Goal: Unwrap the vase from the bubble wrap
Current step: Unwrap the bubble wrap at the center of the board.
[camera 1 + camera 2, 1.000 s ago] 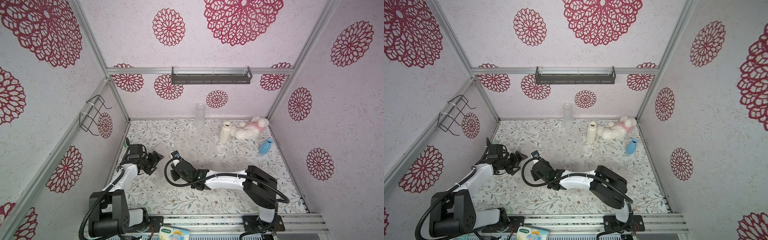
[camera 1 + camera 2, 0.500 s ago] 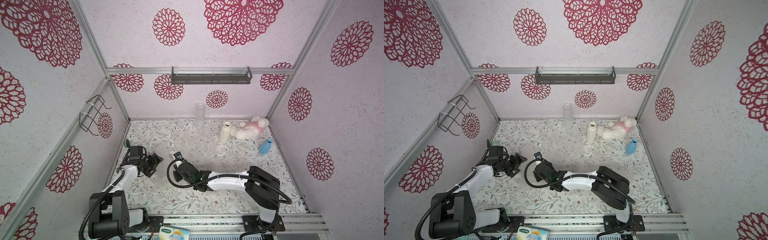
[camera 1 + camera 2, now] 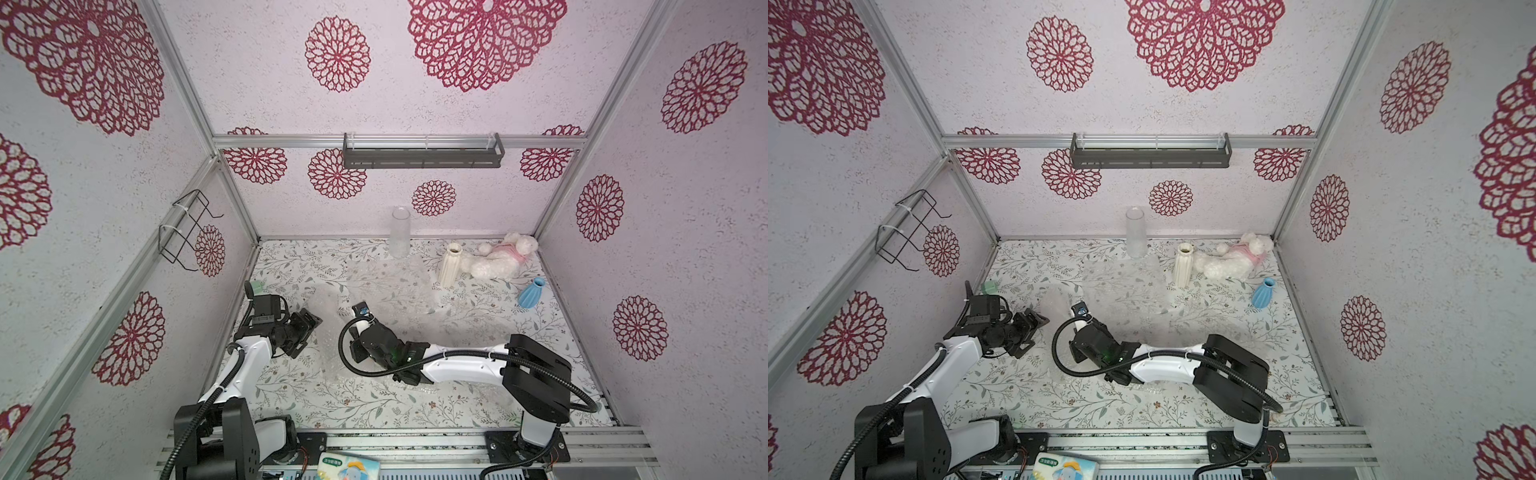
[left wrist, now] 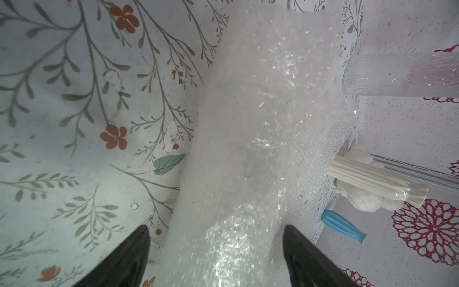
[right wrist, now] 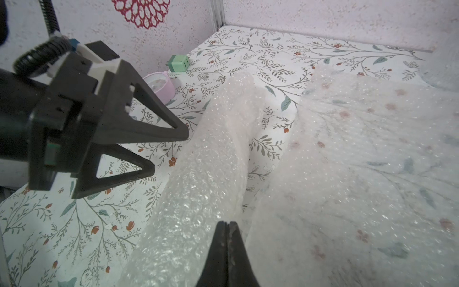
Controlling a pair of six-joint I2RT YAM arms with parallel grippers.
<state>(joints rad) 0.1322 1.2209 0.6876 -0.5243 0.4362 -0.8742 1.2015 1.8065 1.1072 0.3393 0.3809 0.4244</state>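
In both top views the clear, crinkly bubble wrap (image 3: 328,309) (image 3: 1059,305) lies on the floral-patterned tabletop (image 3: 540,332). It is rolled into a bundle towards the near left corner, and a flat stretch of it spreads to the middle and the far edge. The black left gripper (image 3: 311,321) (image 3: 1034,322) sits just beside the bundle on the left-edge side, fingers apart. The white-and-black right arm (image 3: 457,365) reaches along the near edge to the bundle's other side, and its fingertips are hidden under its wrist.

A clear glass cylinder (image 3: 400,232) stands at the far edge. A cream ribbed vase (image 3: 451,266) and a white plush toy (image 3: 503,259) are near the far right corner. A small blue ribbed vase (image 3: 531,293) stands by the right edge and a small green plug (image 3: 257,286) by the left edge.

In the left wrist view the left gripper (image 4: 215,227) stands wide apart. The bubble wrap (image 4: 248,124) runs between its fingers, and no contact shows.

In the right wrist view the right gripper (image 5: 226,225) has its fingers pressed together, with the tips at the crease between the bundle and the flat stretch. Whether a layer is pinched cannot be told. The left gripper (image 5: 170,151) is spread, one fingertip just beside the bundle. The green plug (image 5: 178,63) and a pink round object (image 5: 161,87) sit beyond it.
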